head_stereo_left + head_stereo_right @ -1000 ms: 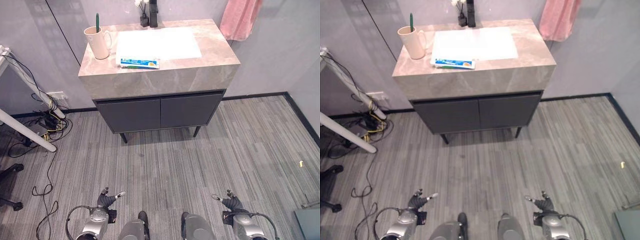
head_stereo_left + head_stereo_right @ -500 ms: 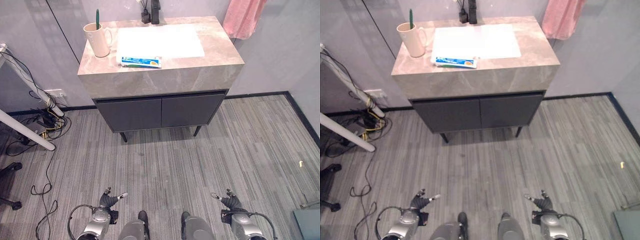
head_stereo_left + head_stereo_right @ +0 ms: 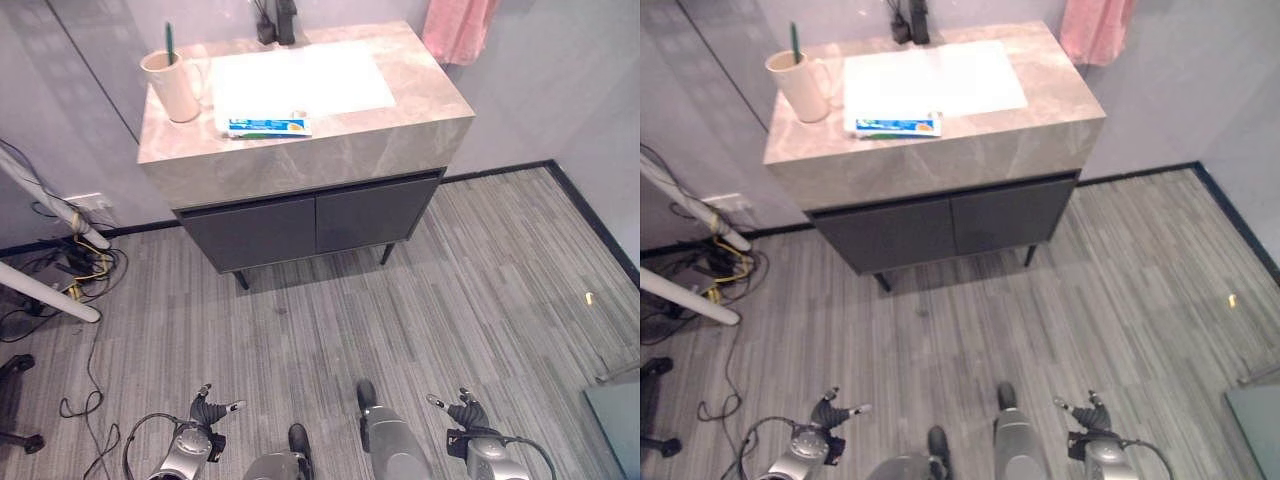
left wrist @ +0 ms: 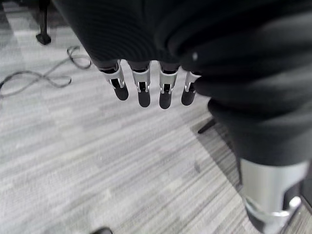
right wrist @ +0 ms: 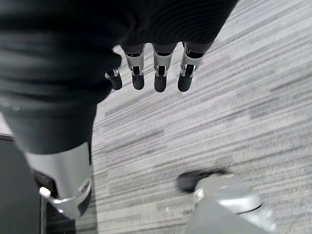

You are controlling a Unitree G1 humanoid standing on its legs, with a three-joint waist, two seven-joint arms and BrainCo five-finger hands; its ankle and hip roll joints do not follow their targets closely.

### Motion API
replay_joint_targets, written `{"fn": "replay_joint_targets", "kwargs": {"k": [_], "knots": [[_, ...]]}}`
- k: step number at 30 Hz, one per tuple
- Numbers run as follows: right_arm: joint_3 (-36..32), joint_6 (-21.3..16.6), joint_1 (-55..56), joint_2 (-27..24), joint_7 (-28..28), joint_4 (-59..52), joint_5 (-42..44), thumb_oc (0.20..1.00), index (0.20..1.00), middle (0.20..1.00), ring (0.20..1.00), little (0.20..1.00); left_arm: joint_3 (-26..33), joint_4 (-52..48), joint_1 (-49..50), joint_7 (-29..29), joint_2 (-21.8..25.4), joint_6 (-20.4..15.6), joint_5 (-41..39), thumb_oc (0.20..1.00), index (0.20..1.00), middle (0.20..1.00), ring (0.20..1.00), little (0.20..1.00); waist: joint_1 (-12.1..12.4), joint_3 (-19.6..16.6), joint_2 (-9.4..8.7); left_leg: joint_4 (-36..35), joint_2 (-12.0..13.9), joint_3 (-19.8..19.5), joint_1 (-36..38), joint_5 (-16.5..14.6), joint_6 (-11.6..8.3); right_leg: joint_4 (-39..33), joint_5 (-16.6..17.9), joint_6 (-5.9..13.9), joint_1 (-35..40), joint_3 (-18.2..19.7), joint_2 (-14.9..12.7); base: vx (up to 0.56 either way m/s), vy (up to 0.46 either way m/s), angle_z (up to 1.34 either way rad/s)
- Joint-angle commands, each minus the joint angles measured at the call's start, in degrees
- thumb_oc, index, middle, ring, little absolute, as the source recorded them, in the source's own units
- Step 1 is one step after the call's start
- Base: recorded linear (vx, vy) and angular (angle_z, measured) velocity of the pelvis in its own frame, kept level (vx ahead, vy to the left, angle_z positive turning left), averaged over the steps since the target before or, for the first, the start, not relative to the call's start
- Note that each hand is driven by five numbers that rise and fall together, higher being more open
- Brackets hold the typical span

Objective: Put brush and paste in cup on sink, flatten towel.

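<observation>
toothpaste (image 3: 268,127) lies by the cup (image 3: 172,87) holding a brush (image 3: 169,44); both hands hang empty, fingers straight.

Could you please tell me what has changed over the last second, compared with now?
The right leg has stepped forward; nothing on the grey stone vanity top moved. The green toothbrush stays upright in the beige mug, the white toothpaste tube lies flat, and the pink towel hangs. The left hand and right hand stay open, low, empty.
</observation>
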Motion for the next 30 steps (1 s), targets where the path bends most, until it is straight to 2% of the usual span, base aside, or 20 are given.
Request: {"fn": "replay_joint_targets", "kwargs": {"k": [1,2,3,4,5,6,9,10,11,13,15,16,17,20,22,23,25,26,27,30], "knots": [[-1.0,-1.0,-2.9,-2.4,-0.4,-2.0,-2.3,1.0,1.0,1.0,1.0,1.0,0.7,-1.7,-1.7,0.9,1.3,-1.1,-0.7,1.0,1.0,1.0,1.0,1.0,-0.3,1.0,0.32,-2.4,-1.7,0.4,8.6,-1.8,-4.33,0.5,8.3,1.52,-0.5,-2.7,-0.6,0.19,-0.107,0.15],[-0.8,-1.0,-2.7,-2.6,-0.3,-2.1,-2.9,1.0,1.0,1.0,1.0,1.0,0.2,-1.5,-2.0,0.7,1.0,-1.1,-0.5,1.0,1.0,1.0,1.0,1.0,-0.5,0.5,0.29,-1.5,-1.6,-0.3,8.9,-2.2,-4.73,0.4,7.4,1.08,0.4,-2.4,-0.3,0.32,-0.211,0.27],[0.1,-1.2,-2.6,-3.9,-0.2,-2.5,-3.6,1.0,1.0,1.0,1.0,1.0,-0.2,-1.9,-2.5,0.9,0.6,-1.1,-1.0,1.0,1.0,1.0,1.0,1.0,-1.3,0.1,0.46,2.1,-0.8,-1.5,8.8,-2.0,-5.89,3.0,5.5,-0.7,1.2,0.2,2.9,0.31,-0.212,0.41],[0.1,-1.2,-2.6,-3.9,-0.2,-2.5,-3.6,1.0,1.0,1.0,1.0,1.0,-0.2,-1.9,-2.5,0.9,0.6,-1.1,-1.0,1.0,1.0,1.0,1.0,1.0,-1.3,0.0,0.36,2.1,-0.9,-1.5,8.7,-1.9,-5.88,2.9,5.6,-0.69,1.1,0.2,2.8,0.43,-0.315,0.77],[0.4,-1.0,-1.9,-5.0,0.1,-3.2,-4.8,1.0,1.0,1.0,1.0,1.0,-0.2,-1.9,-2.4,0.7,-0.3,-1.1,-1.9,1.0,1.0,1.0,1.0,1.0,-1.0,-0.1,0.52,10.9,0.2,-2.3,6.7,1.3,-7.89,2.9,3.6,-2.66,3.5,-1.1,3.9,0.21,-0.163,0.63],[0.4,-1.0,-1.9,-4.9,0.1,-3.2,-4.8,1.0,1.0,1.0,1.0,1.0,-0.2,-1.9,-2.4,0.7,-0.3,-1.1,-1.9,1.0,1.0,1.0,1.0,1.0,-1.1,-0.3,0.4,10.8,0.0,-2.3,6.5,1.4,-7.88,2.8,3.7,-2.66,3.4,-1.1,3.8,0.34,-0.279,0.54],[0.3,-1.0,-0.7,-6.4,0.1,-4.3,-6.1,1.0,1.0,1.0,1.0,1.0,-0.5,-1.9,-2.6,-0.1,-1.0,-1.2,-3.2,1.0,1.0,1.0,1.0,1.0,-0.7,0.2,-0.29,24.0,1.7,-3.3,0.6,11.5,-10.95,0.7,2.8,-5.22,7.7,-2.3,4.2,0.27,-0.32,0.2],[0.5,-0.9,-0.5,-7.6,-0.1,-5.1,-6.7,1.0,1.0,1.0,1.0,1.0,-0.8,-2.6,-3.4,-0.1,-1.1,-1.1,-3.9,1.0,1.0,1.0,1.0,1.0,-0.7,1.3,-1.75,31.5,3.9,0.4,-3.8,13.5,-11.28,0.7,1.3,-7.23,9.4,-3.6,3.6,0.22,-0.337,0.35],[0.5,-0.9,-0.5,-7.6,-0.1,-5.1,-6.7,1.0,1.0,1.0,1.0,1.0,-0.8,-2.6,-3.4,-0.1,-1.1,-1.1,-3.9,1.0,1.0,1.0,1.0,1.0,-0.7,1.3,-1.63,31.8,4.0,0.3,-4.0,13.3,-11.3,0.8,1.3,-7.26,9.4,-3.6,3.7,0.32,-0.339,0.42],[0.8,-0.3,-0.4,-8.0,-0.3,-4.1,-7.6,1.0,1.0,1.0,1.0,1.0,-1.3,-2.7,-4.1,-0.1,-1.4,-1.1,-4.0,1.0,1.0,1.0,1.0,1.0,-0.3,1.8,-1.49,28.7,4.5,3.4,-8.2,11.4,-10.61,0.2,-0.3,-7.57,11.6,-4.2,3.6,0.29,-0.119,0.46],[1.2,-0.1,-1.1,-8.3,-0.6,-3.7,-8.6,1.0,1.0,1.0,1.0,1.0,-1.5,-3.9,-4.3,-0.1,-1.3,-1.4,-3.6,1.0,1.0,1.0,1.0,1.0,0.5,1.7,0.08,14.3,2.9,5.2,-12.9,9.8,-8.78,-1.8,-1.6,-6.03,14.6,-3.6,4.4,0.47,0.007,0.24],[1.3,-0.3,-0.9,-8.1,-0.5,-3.7,-8.5,1.0,1.0,1.0,1.0,1.0,-1.5,-4.0,-4.2,-0.2,-1.2,-1.5,-3.4,1.0,1.0,1.0,1.0,1.0,0.8,1.4,0.67,7.6,4.1,5.6,-13.6,11.1,-8.57,-2.4,-2.4,-5.52,15.9,-3.3,4.7,0.63,0.131,-0.02],[2.0,-0.4,-0.7,-8.1,-0.7,-3.2,-9.8,1.0,1.0,1.0,1.0,1.0,-1.6,-4.2,-4.2,0.0,-1.2,-1.6,-3.2,1.0,1.0,1.0,1.0,1.0,1.8,1.2,1.75,-4.2,6.0,3.9,-14.7,16.1,-9.77,-3.2,-4.1,-4.85,18.1,-2.4,5.0,0.49,0.105,-0.09],[2.7,-0.1,-1.3,-8.5,-0.9,-2.6,-10.6,1.0,1.0,1.0,1.0,1.0,-1.5,-4.4,-4.1,0.6,-1.2,-1.8,-3.5,1.0,1.0,1.0,1.0,1.0,2.6,0.9,1.94,-10.5,8.2,1.8,-16.8,18.0,-10.94,-3.3,-5.3,-4.02,20.0,-0.9,3.6,0.45,0.144,-0.34],[3.5,0.5,-1.9,-8.3,-0.4,-1.7,-11.7,1.0,1.0,1.0,1.0,1.0,-1.3,-4.1,-3.5,0.7,-1.2,-1.4,-3.5,1.0,1.0,1.0,1.0,1.0,3.1,0.2,2.44,-10.5,10.1,1.9,-16.6,20.4,-12.1,-3.4,-6.7,-3.57,22.1,1.4,3.5,0.52,0.177,-0.84],[4.3,0.6,-2.1,-8.1,0.4,-2.0,-12.0,1.0,1.0,1.0,1.0,1.0,-1.0,-4.2,-2.6,0.8,-0.7,-1.3,-3.0,1.0,1.0,1.0,1.0,1.0,3.8,-0.5,2.56,-9.5,10.2,1.7,-15.2,20.1,-11.41,-3.1,-8.3,-3.4,23.8,3.3,3.5,0.5,0.175,-1.09],[4.5,0.4,-2.4,-7.4,0.7,-2.1,-11.4,1.0,1.0,1.0,1.0,1.0,-1.9,-4.3,-2.6,1.1,-0.1,-1.2,-1.5,1.0,1.0,1.0,1.0,1.0,5.0,-1.3,1.77,-2.8,8.5,-0.1,-18.4,19.5,-10.6,-1.6,-9.6,-2.69,25.8,4.0,1.5,0.58,0.25,-1.02],[3.8,0.5,-2.0,-6.6,0.7,-3.1,-10.9,1.0,1.0,1.0,1.0,1.0,-2.3,-5.1,-2.5,1.0,0.5,-1.1,-1.4,1.0,1.0,1.0,1.0,1.0,4.9,-1.5,0.82,2.1,5.8,0.5,-18.6,16.6,-8.89,4.3,-8.9,-1.97,24.5,5.0,-0.2,0.46,0.231,-0.81],[3.8,0.5,-2.0,-6.6,0.7,-3.1,-10.9,1.0,1.0,1.0,1.0,1.0,-2.3,-5.1,-2.5,1.0,0.5,-1.1,-1.4,1.0,1.0,1.0,1.0,1.0,5.1,-1.6,1.01,2.1,6.1,0.5,-18.8,16.7,-8.93,4.3,-8.8,-2.01,24.3,5.1,0.1,0.43,0.241,-0.66],[2.9,0.4,-1.5,-5.5,1.0,-3.8,-10.0,1.0,1.0,1.0,1.0,1.0,-1.8,-7.2,-2.2,0.5,1.6,-1.1,-2.4,1.0,1.0,1.0,1.0,1.0,4.7,-0.4,0.09,3.2,4.4,2.8,-15.9,12.7,-6.42,18.2,1.9,-1.09,17.5,5.9,-1.1,0.22,0.151,-0.51]]}}
